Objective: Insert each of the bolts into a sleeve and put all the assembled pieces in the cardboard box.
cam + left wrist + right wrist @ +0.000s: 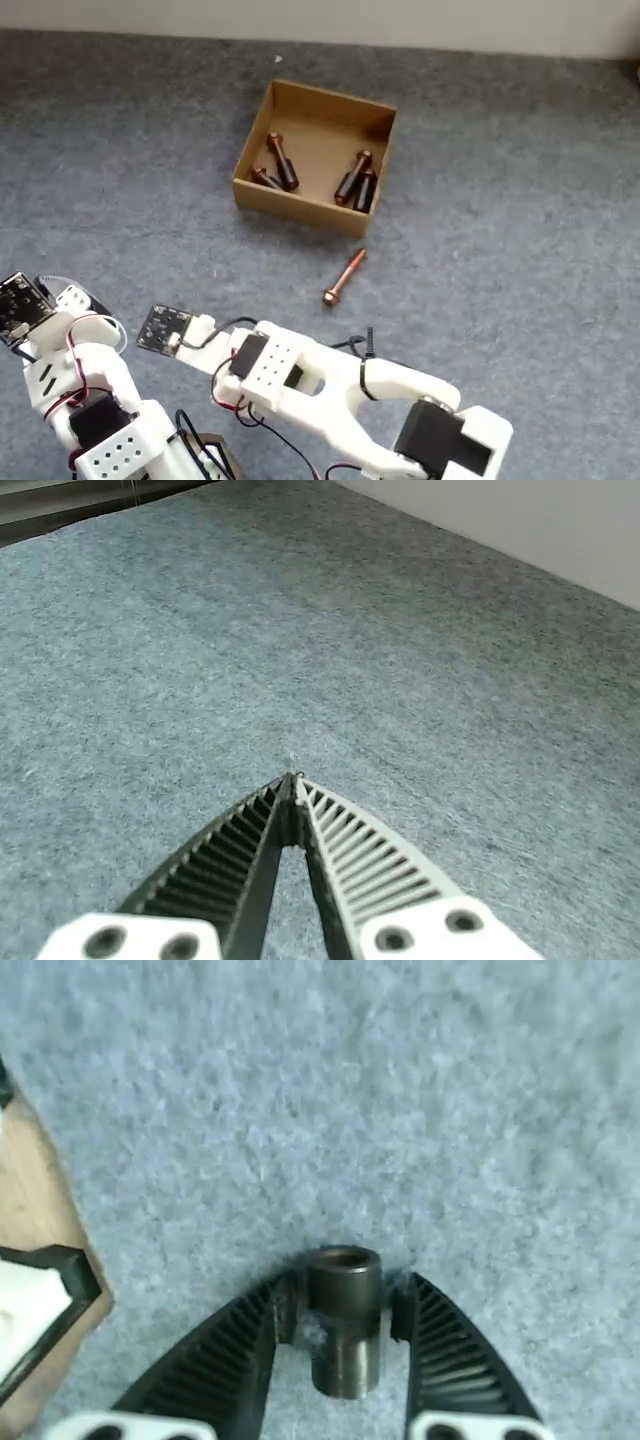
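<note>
One loose bolt (344, 277), shank toward cardboard box (300, 212) | right gripper (345, 1288) straddles sleeve (343, 1345), bore outward | left gripper (291, 785) closed, empty, probably farther.

Carpet (520, 200) is reading mottled grey-blue; box (290, 207) is showing tan; bolt (345, 277), centre frame, copper; sleeve (343, 1290) black.

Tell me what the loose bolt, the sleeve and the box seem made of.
Bolt: likely metal, with a coppery finish and a slight sheen. Sleeve: probably dark metal, smooth with a dull glint, though plastic is possible. Box: brown cardboard, matte, with thin flat walls.
</note>
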`<state>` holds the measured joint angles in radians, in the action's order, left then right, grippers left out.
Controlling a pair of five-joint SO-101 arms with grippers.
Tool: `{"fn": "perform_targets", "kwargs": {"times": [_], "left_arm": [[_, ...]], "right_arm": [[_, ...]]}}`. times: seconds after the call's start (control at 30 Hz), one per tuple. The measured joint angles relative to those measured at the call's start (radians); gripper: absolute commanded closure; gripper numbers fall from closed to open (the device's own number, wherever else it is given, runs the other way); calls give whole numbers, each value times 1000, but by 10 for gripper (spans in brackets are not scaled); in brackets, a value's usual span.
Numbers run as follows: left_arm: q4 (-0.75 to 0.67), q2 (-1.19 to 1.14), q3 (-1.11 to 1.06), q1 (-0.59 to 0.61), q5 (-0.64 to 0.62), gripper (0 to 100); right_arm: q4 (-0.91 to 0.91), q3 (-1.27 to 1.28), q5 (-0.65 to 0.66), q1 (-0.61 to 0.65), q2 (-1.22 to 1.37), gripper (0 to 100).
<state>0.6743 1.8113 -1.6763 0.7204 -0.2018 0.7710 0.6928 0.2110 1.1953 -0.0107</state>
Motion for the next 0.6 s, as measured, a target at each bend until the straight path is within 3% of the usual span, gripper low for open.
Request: {"fn": "perform_targets", "kwargs": {"times": [0.53,0.6], "left_arm": [[0,0,0,-3,0,979],[0,0,0,-3,0,979]], "right_arm": [[69,-11,2,-44,14,852],[69,-11,2,-44,14,901]]}}
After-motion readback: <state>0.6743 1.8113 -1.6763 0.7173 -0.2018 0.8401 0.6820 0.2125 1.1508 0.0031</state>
